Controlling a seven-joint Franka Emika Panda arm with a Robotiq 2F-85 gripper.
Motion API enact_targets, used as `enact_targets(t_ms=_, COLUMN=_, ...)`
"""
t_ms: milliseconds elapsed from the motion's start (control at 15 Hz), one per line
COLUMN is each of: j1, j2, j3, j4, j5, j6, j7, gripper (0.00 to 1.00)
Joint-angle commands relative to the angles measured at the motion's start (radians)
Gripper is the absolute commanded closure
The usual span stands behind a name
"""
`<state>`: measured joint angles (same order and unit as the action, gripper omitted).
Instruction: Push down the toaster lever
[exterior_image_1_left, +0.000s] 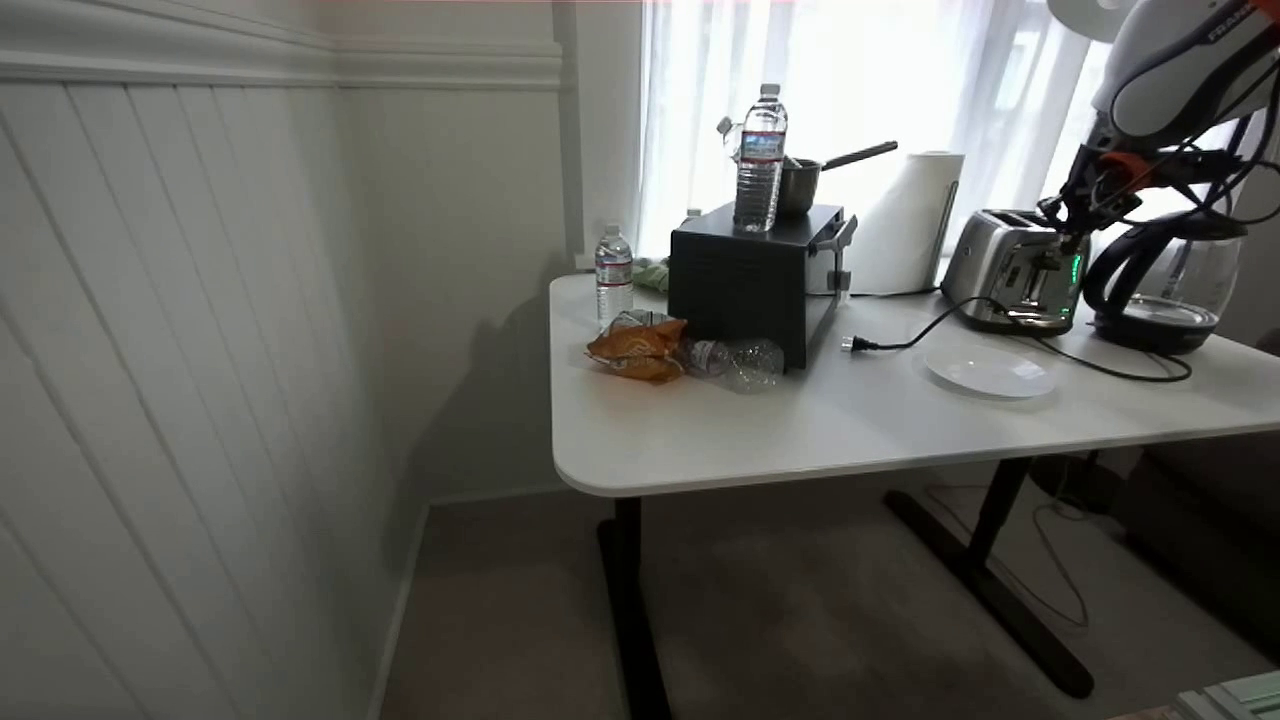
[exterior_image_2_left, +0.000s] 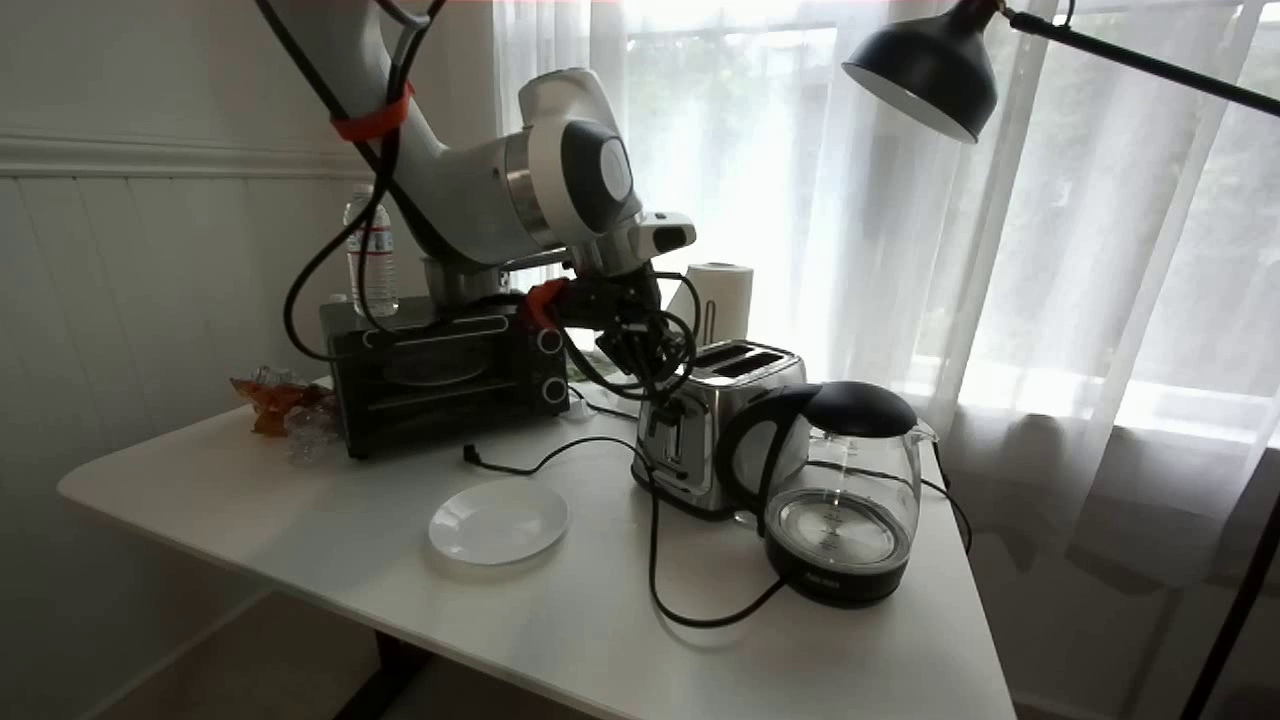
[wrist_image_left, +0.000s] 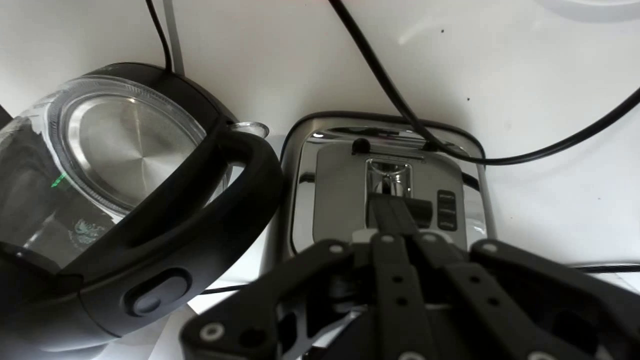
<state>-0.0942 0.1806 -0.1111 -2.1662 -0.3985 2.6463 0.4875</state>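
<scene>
The shiny silver toaster stands near the back of the table in both exterior views (exterior_image_1_left: 985, 270) (exterior_image_2_left: 735, 395). In the wrist view its front panel (wrist_image_left: 340, 195) faces me, with a vertical lever slot. The dark lever (wrist_image_left: 420, 212) sticks out at the upper part of the slot, partly hidden behind my fingers. My gripper (wrist_image_left: 392, 200) is shut, its fingertips pressed together with nothing between them. It lies over the lever in the wrist view; I cannot tell whether it touches. In both exterior views the gripper (exterior_image_1_left: 1072, 243) (exterior_image_2_left: 668, 395) is at the toaster's front, near the top.
The glass kettle (exterior_image_1_left: 1150, 328) stands close beside the toaster, its black handle (wrist_image_left: 240, 200) near the gripper. A black cord (wrist_image_left: 380, 75) runs across the toaster's lower front. A white plate (exterior_image_2_left: 500, 522) lies in front. A black oven (exterior_image_1_left: 735, 280) and paper roll (exterior_image_1_left: 915, 225) stand further along.
</scene>
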Motion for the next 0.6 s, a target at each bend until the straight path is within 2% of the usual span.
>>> enact_targets(t_ms=0, j1=0.048, j2=0.064, j3=-0.051, j4=0.038, j5=-0.018, j6=0.037, j7=0.047, gripper=1.00)
enact_targets(t_ms=533, j1=0.125, j2=0.144, j3=-0.151, j4=0.049, j5=-0.010, j6=0.141, j7=0.082, gripper=1.00)
